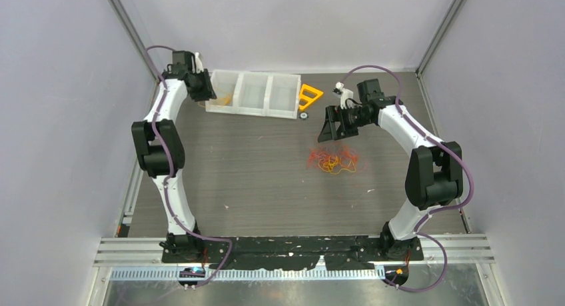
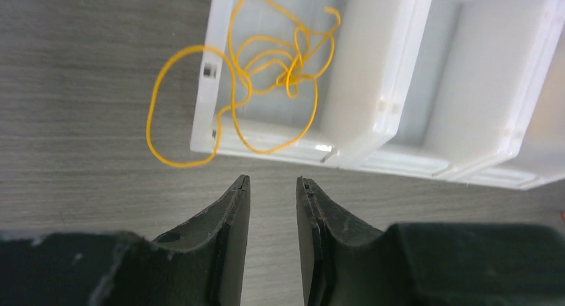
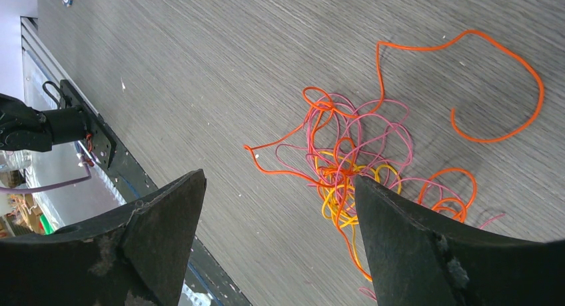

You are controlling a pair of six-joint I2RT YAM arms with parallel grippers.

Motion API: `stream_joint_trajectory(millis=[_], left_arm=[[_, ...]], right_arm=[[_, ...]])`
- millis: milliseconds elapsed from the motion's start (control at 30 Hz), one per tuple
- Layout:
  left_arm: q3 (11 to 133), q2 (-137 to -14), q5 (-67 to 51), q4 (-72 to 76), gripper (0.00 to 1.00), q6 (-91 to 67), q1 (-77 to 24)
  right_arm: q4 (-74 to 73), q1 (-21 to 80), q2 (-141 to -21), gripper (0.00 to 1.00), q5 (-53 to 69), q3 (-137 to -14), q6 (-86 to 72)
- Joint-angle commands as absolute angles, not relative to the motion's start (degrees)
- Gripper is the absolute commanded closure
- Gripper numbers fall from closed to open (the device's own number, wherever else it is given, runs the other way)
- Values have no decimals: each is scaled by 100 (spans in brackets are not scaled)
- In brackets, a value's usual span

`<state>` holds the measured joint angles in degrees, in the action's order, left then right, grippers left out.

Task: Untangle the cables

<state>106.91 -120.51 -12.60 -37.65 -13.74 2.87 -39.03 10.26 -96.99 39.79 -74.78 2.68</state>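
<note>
Where the left arm reaches to the far left of the table [image 1: 253, 186], the left gripper [image 1: 202, 87] [image 2: 273, 183] hangs above the near edge of a white bin [image 1: 253, 111] [image 2: 373, 86]. Its fingers stand a narrow gap apart and pinch nothing. A single yellow cable [image 1: 225, 99] [image 2: 293, 86] lies knotted in the leftmost of the bin's three compartments. In the left wrist view, one long loop drapes over the compartment's outer wall and rests on the table beside it. The cable's length therefore runs across that wall, not along it.

Just right of the bin sits a yellow triangle [image 1: 310, 96], and a small round item lies near its corner.

Further right and nearer the arms, the clump of cables [image 1: 333, 161] [image 3: 346, 166] lies on bare table, well apart from the bin. Orange, pink-red and yellow strands are wound together. From above, the clump is somewhat wider left to right than it is deep. In the right wrist view, one loose orange strand [image 3: 496, 49] curls out from the clump in an open hook.

The right gripper [image 1: 331, 130] [image 3: 280, 179] hovers above the far side of the clump. Its fingers are spread wide and empty, and the right finger hides part of the tangle.

The table is grey with a wood grain and is scattered with pale specks. Plain pale walls [image 1: 53, 119] enclose it on three sides.
</note>
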Motion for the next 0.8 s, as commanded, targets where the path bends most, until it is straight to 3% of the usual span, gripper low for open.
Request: stream_joint_trajectory(millis=[0,533,600,767], left_arm=[[11313,-12363,-884,-3418,68,-1714,266],[12168,-13322,-619,-3855,60,-2788,223],[12220,-13423,-761,-3724,66,-2824,201],[12404,-13715,-1494,-3311,99,-2932,178]], right_arm=[[-3854,1004,-9478,12,4060,-7534,275],[-3850,969,-9579,12,3991,-7568,266],[-3859,960,-9579,12,3974,-7556,272],[-3885,926,-9599,12,3955,-7550,279]])
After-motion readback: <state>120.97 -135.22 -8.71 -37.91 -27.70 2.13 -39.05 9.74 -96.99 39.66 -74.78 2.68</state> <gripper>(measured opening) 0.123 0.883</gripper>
